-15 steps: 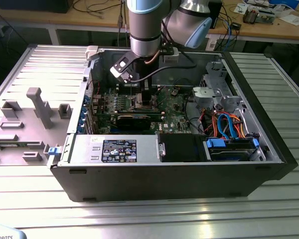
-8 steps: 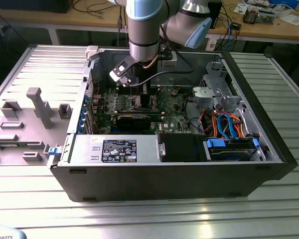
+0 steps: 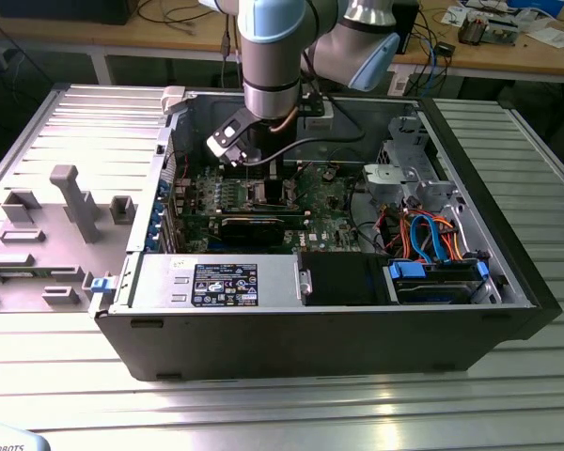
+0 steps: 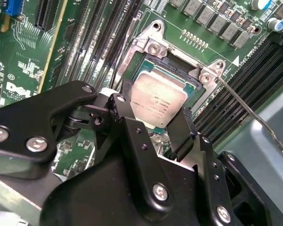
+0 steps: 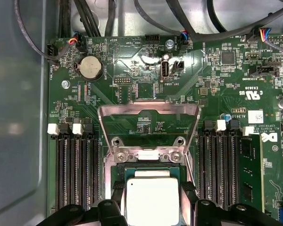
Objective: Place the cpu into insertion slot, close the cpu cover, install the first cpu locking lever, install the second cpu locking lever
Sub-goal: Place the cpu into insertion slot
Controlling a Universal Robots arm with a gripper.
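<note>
In the exterior view my gripper [image 3: 254, 174] reaches down into the open computer case, over the green board. Both wrist views show the cpu [image 4: 158, 100] [image 5: 152, 200], a flat square with a dull silver top, between my black fingers [image 4: 120, 106]. The gripper [image 4: 153, 113] [image 5: 152, 203] is shut on it, right over the insertion slot [image 4: 179, 63] [image 5: 148, 165]. I cannot tell if the chip touches the socket. The cpu cover [image 5: 148, 109] is swung open away from the slot. A thin locking lever [image 4: 247, 110] sticks out, unlatched.
Long black memory slots [image 5: 75, 174] [image 5: 221, 165] flank the socket on both sides. A black expansion card [image 3: 254, 225] lies across the board. Drive bays with blue and orange cables [image 3: 432, 235] sit at the exterior view's right, and a grey parts fixture [image 3: 66, 202] stands outside the case at its left.
</note>
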